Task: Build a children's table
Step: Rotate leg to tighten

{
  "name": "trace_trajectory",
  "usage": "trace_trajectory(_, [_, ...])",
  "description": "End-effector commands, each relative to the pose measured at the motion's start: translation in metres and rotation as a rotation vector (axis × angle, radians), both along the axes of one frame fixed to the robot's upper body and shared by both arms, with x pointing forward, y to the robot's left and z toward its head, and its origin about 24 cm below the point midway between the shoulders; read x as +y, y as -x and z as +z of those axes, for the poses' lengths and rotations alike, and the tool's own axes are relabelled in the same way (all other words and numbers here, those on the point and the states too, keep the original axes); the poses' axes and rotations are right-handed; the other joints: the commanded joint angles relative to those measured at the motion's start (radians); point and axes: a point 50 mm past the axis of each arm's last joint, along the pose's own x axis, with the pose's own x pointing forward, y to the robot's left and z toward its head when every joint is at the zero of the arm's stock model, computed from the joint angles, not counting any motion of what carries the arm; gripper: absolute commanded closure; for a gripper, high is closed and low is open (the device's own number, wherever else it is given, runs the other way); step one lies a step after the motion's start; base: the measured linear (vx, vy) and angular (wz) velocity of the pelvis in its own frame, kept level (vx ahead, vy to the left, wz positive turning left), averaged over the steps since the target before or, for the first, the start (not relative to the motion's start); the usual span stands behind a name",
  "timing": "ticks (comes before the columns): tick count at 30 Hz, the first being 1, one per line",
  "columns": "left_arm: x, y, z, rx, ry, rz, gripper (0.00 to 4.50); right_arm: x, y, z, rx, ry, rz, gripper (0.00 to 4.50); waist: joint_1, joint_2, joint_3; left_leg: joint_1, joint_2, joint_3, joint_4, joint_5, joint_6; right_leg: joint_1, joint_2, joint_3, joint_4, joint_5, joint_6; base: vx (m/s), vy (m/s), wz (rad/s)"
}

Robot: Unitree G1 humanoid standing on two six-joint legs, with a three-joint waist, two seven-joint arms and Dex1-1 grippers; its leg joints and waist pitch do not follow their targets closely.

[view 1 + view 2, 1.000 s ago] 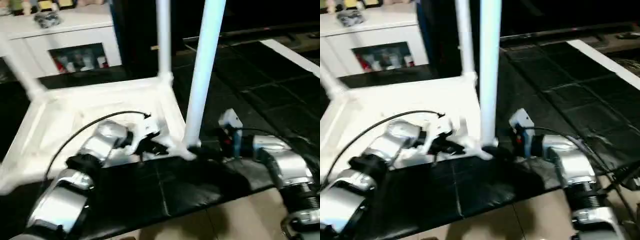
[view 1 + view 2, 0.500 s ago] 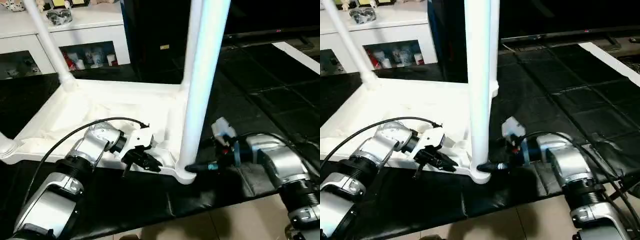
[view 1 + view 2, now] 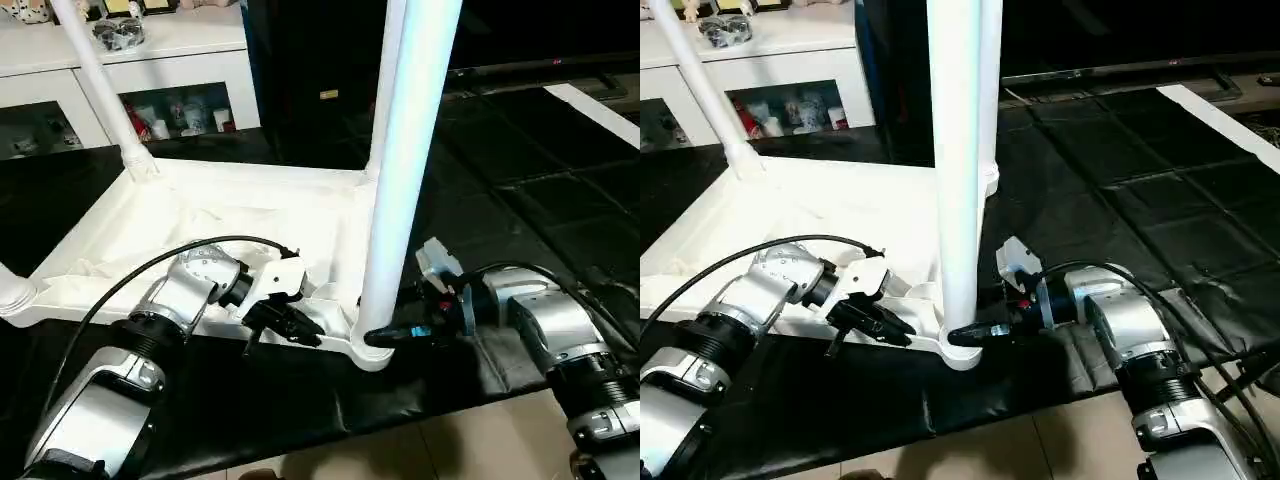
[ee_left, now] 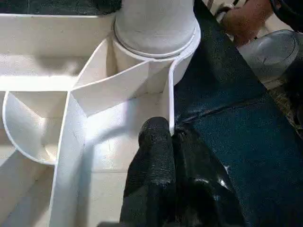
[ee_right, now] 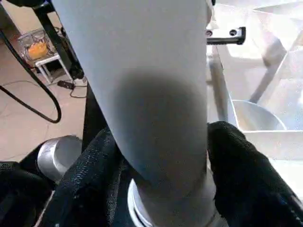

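Upper left of the frame, a white cabinet (image 3: 150, 70) stands at the back, its glass-fronted shelves (image 3: 185, 112) showing small colourful items behind the panes. On its top sit a few trinkets, too small to tell apart. Beside it, top centre, a tall dark unit (image 3: 305, 80) rises out of the frame. Black mats (image 3: 520, 170) cover the table top across the middle and right, seams visible. Along the bottom right, pale beige tiles (image 3: 470, 440) peek out. A white strip (image 3: 595, 110) runs at the upper right.
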Motion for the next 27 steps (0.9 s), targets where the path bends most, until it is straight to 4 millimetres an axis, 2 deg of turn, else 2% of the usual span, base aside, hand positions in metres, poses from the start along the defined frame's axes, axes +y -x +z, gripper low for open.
trace_trajectory(1, [-0.006,0.000,0.007,-0.043,0.015,-0.055,4.50,0.006,0.001,0.002,-0.004,-0.018,0.034,2.11,-0.005,-0.017,-0.077,0.008,0.029,-0.001,-0.061,-0.119,0.094,0.060,-0.061,0.051,-0.049,-0.219,-0.207,0.000,0.000,0.00])
trace_trajectory(2, [-0.006,0.000,0.007,-0.043,0.015,-0.053,4.50,0.006,0.001,0.002,-0.003,-0.018,0.036,2.29,-0.004,-0.019,-0.077,0.008,0.029,-0.001,-0.061,-0.119,0.093,0.060,-0.061,0.051,-0.049,-0.223,-0.205,0.000,0.000,0.00])
trace_trajectory(4, [-0.006,-0.001,0.007,-0.048,0.017,-0.037,4.50,0.008,0.003,0.001,0.003,-0.020,0.045,2.36,-0.005,-0.018,-0.076,0.008,0.029,-0.001,-0.061,-0.124,0.091,0.059,-0.061,0.051,-0.050,-0.234,-0.201,0.000,0.000,0.00])
trace_trajectory(6, [-0.006,-0.001,0.007,-0.049,0.018,-0.031,4.50,0.008,0.004,0.000,0.005,-0.022,0.048,2.38,-0.004,-0.018,-0.075,0.008,0.029,-0.001,-0.062,-0.127,0.089,0.059,-0.061,0.051,-0.051,-0.242,-0.197,0.000,0.000,0.00])
trace_trajectory(8, [-0.011,-0.005,0.005,-0.048,0.034,0.033,4.50,0.011,0.009,-0.002,0.022,-0.052,0.039,2.41,-0.005,-0.011,-0.075,0.009,0.029,-0.001,-0.062,-0.137,0.084,0.058,-0.059,0.052,-0.054,-0.243,-0.194,0.000,0.000,0.00])
trace_trajectory(12, [-0.019,-0.010,0.005,-0.043,0.064,0.117,4.50,0.015,0.012,-0.003,0.028,-0.090,-0.019,2.43,0.001,-0.013,-0.074,0.012,0.030,-0.002,-0.062,-0.140,0.080,0.057,-0.059,0.052,-0.054,-0.242,-0.196,0.000,0.000,0.00])
trace_trajectory(13, [-0.022,-0.012,0.005,-0.046,0.070,0.142,4.50,0.017,0.013,-0.003,0.040,-0.098,-0.050,2.44,0.001,0.000,-0.074,0.013,0.029,-0.003,-0.062,-0.151,0.074,0.056,-0.059,0.053,-0.055,-0.254,-0.194,0.000,0.000,0.00])
trace_trajectory(16, [-0.035,-0.020,0.006,-0.067,0.094,0.263,4.50,0.029,0.016,-0.008,0.080,-0.147,-0.170,2.45,-0.002,-0.008,-0.066,0.016,0.024,0.000,-0.067,-0.201,0.055,0.056,-0.058,0.052,-0.073,-0.353,-0.161,0.000,0.000,0.00])
trace_trajectory(18, [-0.043,-0.025,0.007,-0.074,0.111,0.335,4.50,0.035,0.014,-0.015,0.093,-0.147,-0.266,2.45,-0.010,-0.008,-0.062,0.014,0.020,-0.002,-0.070,-0.213,0.042,0.056,-0.058,0.048,-0.078,-0.418,-0.136,0.000,0.000,0.00])
trace_trajectory(20, [-0.050,-0.028,0.007,-0.062,0.130,0.406,4.50,0.043,0.009,-0.023,0.100,-0.127,-0.381,2.45,-0.024,-0.011,-0.059,0.013,0.010,-0.004,-0.070,-0.236,0.026,0.056,-0.059,0.040,-0.092,-0.521,-0.090,0.000,0.000,0.00])
trace_trajectory(21, [-0.050,-0.028,0.007,-0.062,0.130,0.406,4.50,0.043,0.009,-0.023,0.100,-0.127,-0.381,2.45,-0.029,-0.011,-0.058,0.014,0.008,-0.005,-0.070,-0.242,0.023,0.056,-0.059,0.037,-0.096,-0.539,-0.081,0.000,0.000,0.00])
trace_trajectory(22, [-0.059,-0.033,0.010,-0.062,0.147,0.487,4.50,0.051,-0.004,-0.030,0.128,-0.108,-0.539,2.45,-0.048,-0.011,-0.057,0.012,0.004,-0.007,-0.071,-0.251,0.019,0.056,-0.057,0.033,-0.100,-0.557,-0.067,0.000,0.000,0.00])
trace_trajectory(23, [-0.061,-0.035,0.010,-0.062,0.151,0.508,4.50,0.053,-0.007,-0.032,0.136,-0.103,-0.581,2.45,-0.055,-0.009,-0.058,0.012,0.003,-0.010,-0.071,-0.259,0.017,0.058,-0.058,0.027,-0.100,-0.564,-0.068,0.000,0.000,0.00])
trace_trajectory(24, [-0.066,-0.039,0.013,-0.063,0.166,0.578,4.50,0.061,-0.016,-0.035,0.160,-0.086,-0.682,2.45,-0.072,-0.011,-0.057,0.006,0.002,-0.014,-0.073,-0.269,0.017,0.062,-0.055,0.021,-0.103,-0.575,-0.054,0.000,0.000,0.00])
trace_trajectory(25, [-0.069,-0.041,0.014,-0.063,0.177,0.612,4.50,0.066,-0.021,-0.036,0.162,-0.075,-0.728,2.45,-0.085,-0.007,-0.056,0.004,-0.001,-0.017,-0.072,-0.282,0.017,0.064,-0.056,0.012,-0.110,-0.592,-0.043,0.000,0.000,0.00])
trace_trajectory(26, [-0.071,-0.042,0.015,-0.063,0.181,0.627,4.50,0.068,-0.023,-0.036,0.164,-0.070,-0.749,2.45,-0.085,-0.007,-0.056,0.004,-0.001,-0.017,-0.072,-0.282,0.017,0.064,-0.056,0.012,-0.110,-0.592,-0.043,0.000,0.000,0.00])
trace_trajectory(27, [-0.076,-0.046,0.019,-0.067,0.203,0.689,4.50,0.080,-0.033,-0.035,0.179,-0.058,-0.829,2.45,-0.103,-0.010,-0.058,0.000,-0.003,-0.020,-0.070,-0.279,0.019,0.065,-0.057,0.011,-0.110,-0.572,-0.047,0.000,0.000,0.00])
